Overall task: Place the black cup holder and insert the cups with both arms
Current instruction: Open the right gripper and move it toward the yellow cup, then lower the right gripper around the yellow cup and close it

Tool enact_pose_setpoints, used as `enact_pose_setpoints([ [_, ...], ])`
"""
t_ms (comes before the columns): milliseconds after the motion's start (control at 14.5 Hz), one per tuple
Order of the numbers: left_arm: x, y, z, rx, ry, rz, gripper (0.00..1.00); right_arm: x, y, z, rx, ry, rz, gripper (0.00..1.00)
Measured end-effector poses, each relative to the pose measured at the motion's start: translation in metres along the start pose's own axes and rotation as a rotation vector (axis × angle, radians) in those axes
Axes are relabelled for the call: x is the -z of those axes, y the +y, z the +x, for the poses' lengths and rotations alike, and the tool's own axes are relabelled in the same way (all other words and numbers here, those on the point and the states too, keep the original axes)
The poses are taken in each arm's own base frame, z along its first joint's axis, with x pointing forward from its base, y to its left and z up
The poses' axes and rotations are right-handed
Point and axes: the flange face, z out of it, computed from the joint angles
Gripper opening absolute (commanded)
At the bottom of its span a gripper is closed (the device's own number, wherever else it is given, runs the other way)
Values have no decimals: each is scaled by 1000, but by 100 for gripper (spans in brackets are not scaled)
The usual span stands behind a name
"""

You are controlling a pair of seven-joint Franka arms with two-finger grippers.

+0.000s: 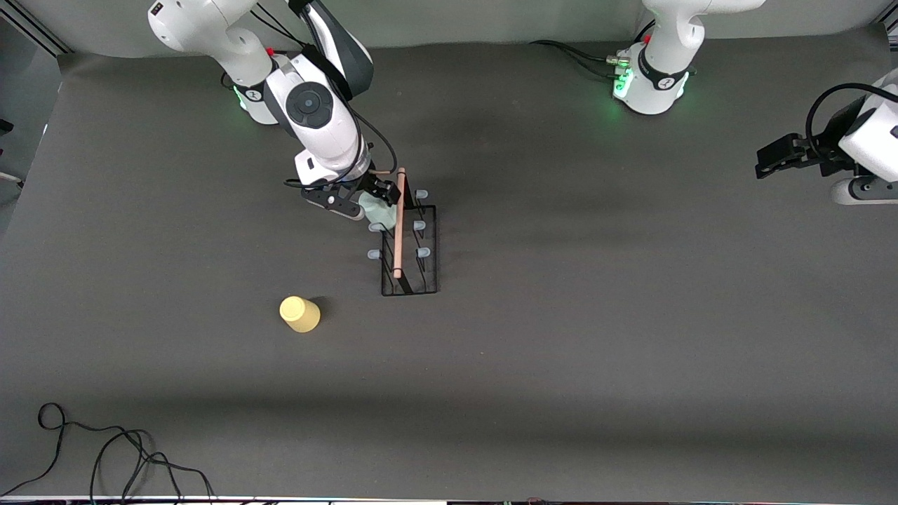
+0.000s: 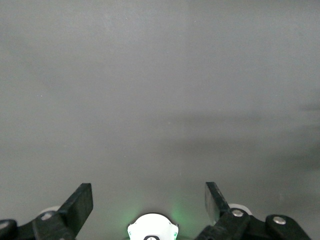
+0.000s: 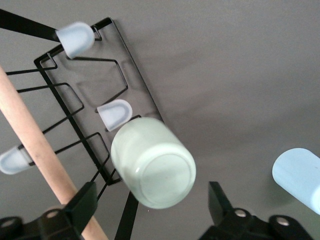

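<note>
The black cup holder [image 1: 421, 270] stands mid-table, its wooden rod handle [image 1: 398, 224] on top; it also shows in the right wrist view [image 3: 75, 100]. The pale green cup [image 1: 375, 208] hangs bottom-out on a peg at the holder's end nearest the robots' bases [image 3: 152, 162]. My right gripper [image 1: 361, 200] is open around that cup [image 3: 151, 192], its fingers apart from the cup's sides. The light blue cup [image 3: 297, 177] lies beside it on the table, hidden in the front view. The yellow cup [image 1: 300, 313] stands upside down, nearer to the front camera. My left gripper [image 1: 761, 165] waits open and empty [image 2: 149, 192].
Several pale peg tips [image 1: 421, 252] on the holder are bare. A black cable [image 1: 105, 449] lies at the table's edge nearest the front camera, toward the right arm's end. The left arm's green-lit base [image 1: 652, 84] stands at the table's edge.
</note>
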Motion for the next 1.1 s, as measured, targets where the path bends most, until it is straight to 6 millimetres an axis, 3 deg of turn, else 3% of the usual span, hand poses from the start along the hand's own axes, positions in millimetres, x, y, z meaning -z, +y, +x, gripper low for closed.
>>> enact_pose_setpoints([
  [138, 0, 0, 0, 0, -1, 0, 100, 11, 0, 5, -7, -9, -10, 99],
  [275, 0, 0, 0, 0, -1, 0, 100, 32, 4, 26, 9, -16, -16, 100],
  [482, 0, 0, 0, 0, 0, 0, 100, 71, 35, 93, 91, -12, 0, 100],
  [620, 0, 0, 0, 0, 0, 0, 100, 78, 67, 138, 141, 5, 12, 100],
  [826, 0, 0, 0, 0, 0, 0, 100, 53, 98, 191, 181, 61, 1, 100],
  [1102, -1, 0, 1, 0, 0, 0, 100, -10, 101, 230, 148, 93, 38, 100],
])
